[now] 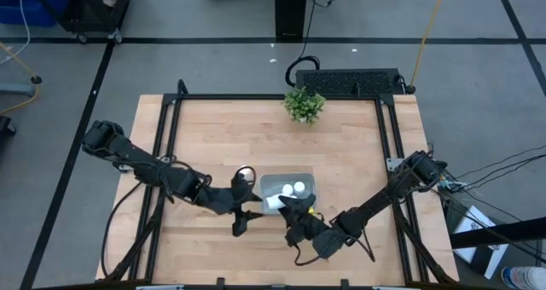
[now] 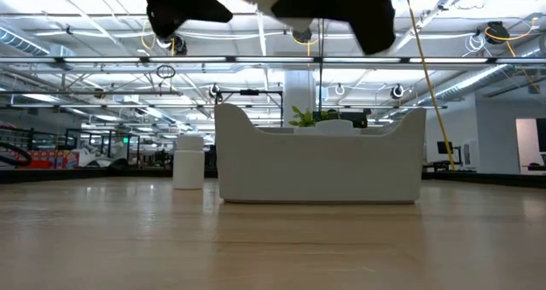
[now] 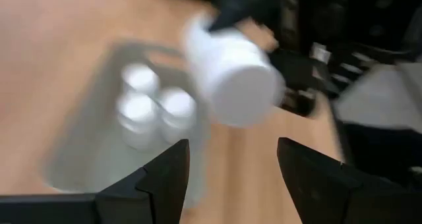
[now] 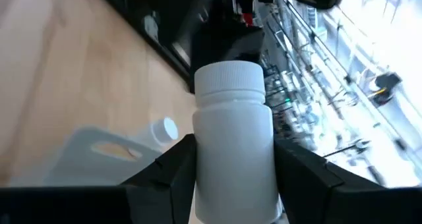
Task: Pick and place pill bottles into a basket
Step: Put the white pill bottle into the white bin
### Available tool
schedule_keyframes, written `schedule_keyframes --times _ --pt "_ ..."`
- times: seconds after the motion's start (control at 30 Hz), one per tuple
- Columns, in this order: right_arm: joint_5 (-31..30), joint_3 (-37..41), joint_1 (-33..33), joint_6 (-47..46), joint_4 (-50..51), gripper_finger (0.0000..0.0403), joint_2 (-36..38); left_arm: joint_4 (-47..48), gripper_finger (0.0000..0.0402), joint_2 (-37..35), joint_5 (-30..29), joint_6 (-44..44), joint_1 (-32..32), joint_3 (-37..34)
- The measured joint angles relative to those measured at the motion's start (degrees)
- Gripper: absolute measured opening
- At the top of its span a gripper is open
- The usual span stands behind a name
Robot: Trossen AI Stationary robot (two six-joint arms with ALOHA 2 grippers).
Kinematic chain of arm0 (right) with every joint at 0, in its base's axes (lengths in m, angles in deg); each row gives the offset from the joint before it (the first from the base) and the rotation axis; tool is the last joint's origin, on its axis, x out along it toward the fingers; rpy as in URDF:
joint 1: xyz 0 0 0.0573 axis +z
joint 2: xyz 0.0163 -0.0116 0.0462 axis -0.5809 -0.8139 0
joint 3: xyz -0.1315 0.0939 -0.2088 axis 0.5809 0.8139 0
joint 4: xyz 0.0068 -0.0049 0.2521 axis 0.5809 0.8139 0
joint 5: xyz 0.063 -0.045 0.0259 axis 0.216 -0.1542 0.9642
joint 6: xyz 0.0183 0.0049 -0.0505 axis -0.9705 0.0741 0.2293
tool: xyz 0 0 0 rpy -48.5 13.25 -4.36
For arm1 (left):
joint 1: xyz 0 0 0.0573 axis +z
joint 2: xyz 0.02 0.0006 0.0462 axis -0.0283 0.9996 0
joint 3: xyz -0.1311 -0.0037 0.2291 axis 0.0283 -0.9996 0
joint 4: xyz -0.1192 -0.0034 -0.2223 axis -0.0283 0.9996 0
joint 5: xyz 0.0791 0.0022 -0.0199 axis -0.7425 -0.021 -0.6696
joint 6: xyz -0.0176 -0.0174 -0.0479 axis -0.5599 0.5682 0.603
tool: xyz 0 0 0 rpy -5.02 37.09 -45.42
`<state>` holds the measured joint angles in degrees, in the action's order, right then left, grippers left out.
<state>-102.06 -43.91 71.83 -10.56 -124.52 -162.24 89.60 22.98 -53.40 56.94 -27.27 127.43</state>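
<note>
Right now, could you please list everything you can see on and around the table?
bottles: five, white; three in the basket, one held above its rim, one standing on the table beside it
basket: one, pale grey-blue, middle of the table towards the front
plant: one, green, back edge of the table
table: one, light wood
left gripper: one, dark, open, beside the basket
right gripper: one, dark, shut on the held bottle
</note>
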Motion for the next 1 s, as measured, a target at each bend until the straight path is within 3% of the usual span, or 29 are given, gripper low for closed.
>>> schedule_keyframes --times 0.07,0.2,0.3,0.47,0.67,1.0 --pt "0.90 0.42 0.53 -3.36 0.02 0.0163 1.24 -2.08 0.0236 -0.04 -6.67 -3.24 -1.73 0.00" --pt "5.97 2.04 1.29 -13.72 0.14 0.0162 4.29 -8.17 0.0236 -0.05 -13.30 -13.87 -5.57 0.05" --pt "12.35 4.06 1.77 -22.70 1.38 0.0162 7.16 -10.28 0.0237 -0.06 -13.72 -21.84 -7.56 0.07" --pt "23.04 8.14 1.78 -34.68 0.78 0.0162 12.24 -10.58 0.0237 -0.06 -13.98 -24.91 -9.22 0.07" --pt "43.33 11.74 -1.98 -50.70 0.03 0.0162 16.25 -18.94 0.0237 0.13 -13.89 -27.87 -8.47 0.07" --pt "43.60 12.56 -3.68 -51.19 -0.30 0.0162 16.14 -17.01 0.0237 0.11 -3.73 -21.73 -3.81 0.04"
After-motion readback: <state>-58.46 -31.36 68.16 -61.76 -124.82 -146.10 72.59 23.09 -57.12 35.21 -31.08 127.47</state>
